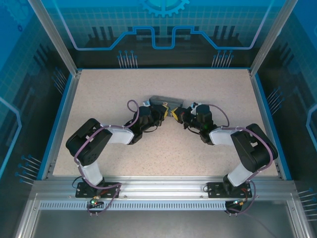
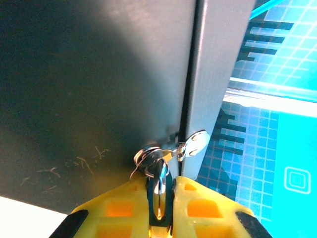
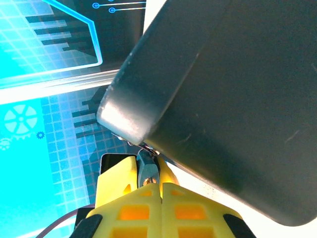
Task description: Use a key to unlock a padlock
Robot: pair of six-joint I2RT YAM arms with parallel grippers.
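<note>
The small bluish padlock (image 3: 147, 171) hangs at the front side of a dark grey box (image 1: 161, 100). Its shackle end is up against the metal hasp (image 2: 195, 143). My left gripper (image 2: 159, 181) is shut on the padlock (image 2: 158, 196). Its yellow fingers (image 3: 119, 173) flank the lock body in the right wrist view. My right gripper (image 3: 159, 184) is shut, with its tips pressed to the lock's underside. Only a sliver of the key (image 3: 149, 182) shows at the seam by the keyhole, and the rest is hidden between the fingers. In the top view the left gripper (image 1: 162, 111) and right gripper (image 1: 175, 114) meet at the front side of the box.
The box (image 2: 99, 74) lies tilted at mid-table, just beyond both grippers, and its dark side (image 3: 237, 99) looms close over the fingers. Speckled beige tabletop (image 1: 163, 153) stretches all around. Blue-lit enclosure walls (image 1: 49, 74) and metal posts border the table.
</note>
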